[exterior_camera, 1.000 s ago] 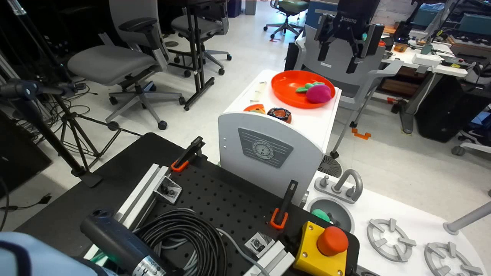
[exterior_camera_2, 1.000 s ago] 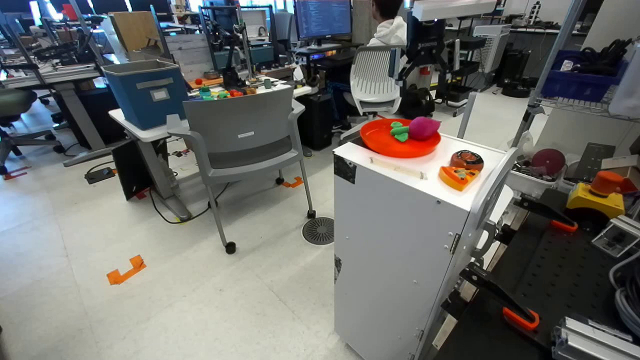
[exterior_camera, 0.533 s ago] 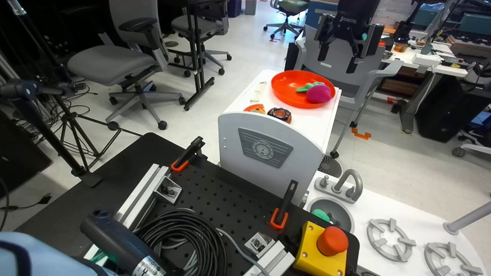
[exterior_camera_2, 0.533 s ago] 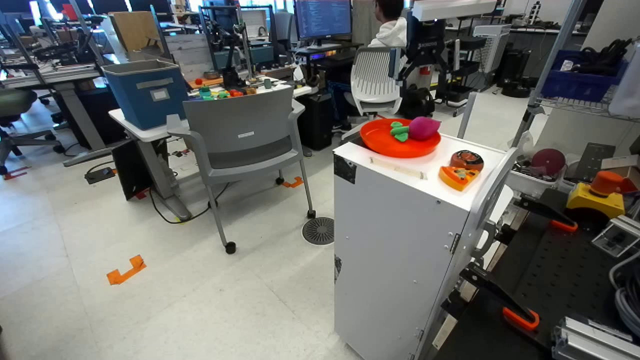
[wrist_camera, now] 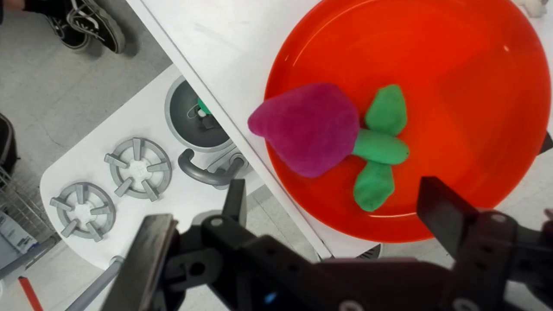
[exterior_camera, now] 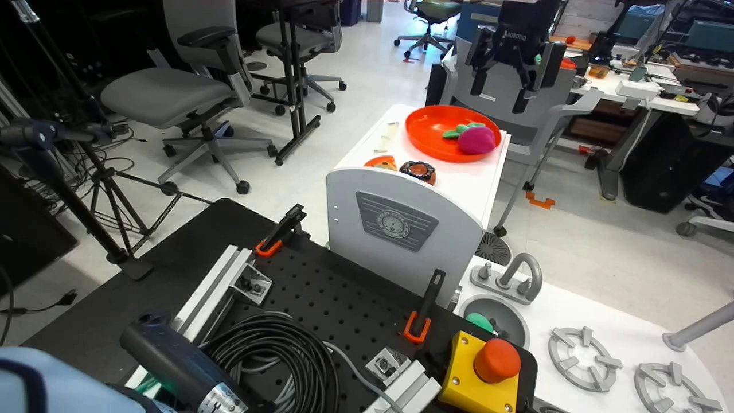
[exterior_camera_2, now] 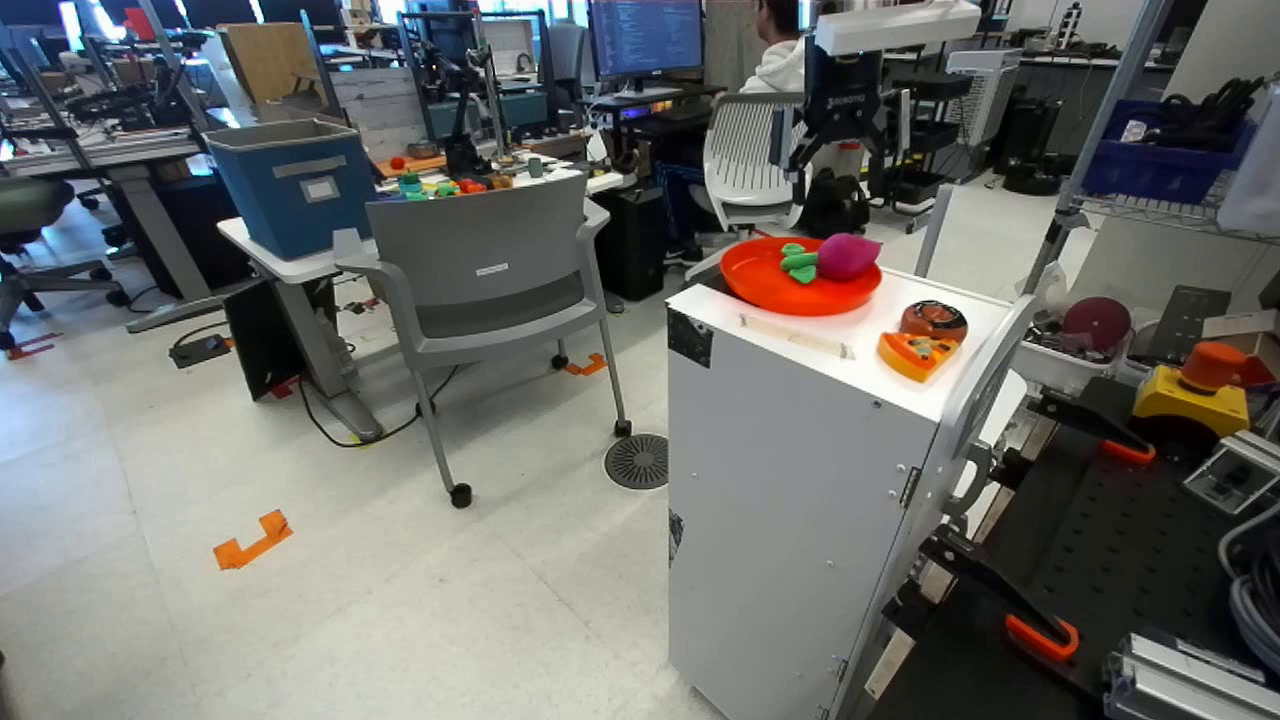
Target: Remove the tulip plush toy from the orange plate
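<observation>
We note the gripper (wrist_camera: 333,185) nearest, its jaws spread wide with nothing between them; in both exterior views it hangs in the air, touching nothing. Lower down we find the tulip toy (wrist_camera: 330,138) lying on its side in the orange plate (wrist_camera: 466,77), green stem and leaves toward the middle, the tip of the pink bulb showing past the rim in the wrist view; whether the bulb bears on the rim we cannot tell. We judge the step in hand to be the approach. As the jaws stand, they would close roughly along the toy's length, bulb tip to stem; we recommend a turn of the gripper so that they straddle the bulb across its width. The descent, in our view, should be straight and halt short of the plate's floor, since pressing the rim could tip or slide the plate. We expect the toy to give under a moderate squeeze and advise a straight lift. Farther out we record the white cabinet (exterior_camera_2: 800,480), its top bearing the plate, a toy pizza slice (exterior_camera_2: 918,352) and a round brown piece (exterior_camera_2: 934,320); a set-down on that top, off the plate, would in our judgement satisfy the task
</observation>
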You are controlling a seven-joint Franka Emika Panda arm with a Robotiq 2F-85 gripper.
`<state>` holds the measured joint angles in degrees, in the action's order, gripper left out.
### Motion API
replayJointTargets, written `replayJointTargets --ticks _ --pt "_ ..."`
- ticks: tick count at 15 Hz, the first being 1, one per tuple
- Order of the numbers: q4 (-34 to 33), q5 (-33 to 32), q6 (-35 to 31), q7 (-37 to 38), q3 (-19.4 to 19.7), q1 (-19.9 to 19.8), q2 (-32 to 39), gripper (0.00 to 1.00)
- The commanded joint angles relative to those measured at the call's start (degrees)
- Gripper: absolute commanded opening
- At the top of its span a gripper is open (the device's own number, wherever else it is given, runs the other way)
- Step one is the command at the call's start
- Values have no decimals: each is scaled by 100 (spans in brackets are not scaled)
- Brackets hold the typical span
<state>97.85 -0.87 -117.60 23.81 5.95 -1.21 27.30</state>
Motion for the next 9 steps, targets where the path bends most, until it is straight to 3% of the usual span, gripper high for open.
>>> replayJointTargets --ticks 1,9 --pt "-262 31 -2 0 14 43 219 100" --pt "-440 -12 -15 72 8 154 492 100"
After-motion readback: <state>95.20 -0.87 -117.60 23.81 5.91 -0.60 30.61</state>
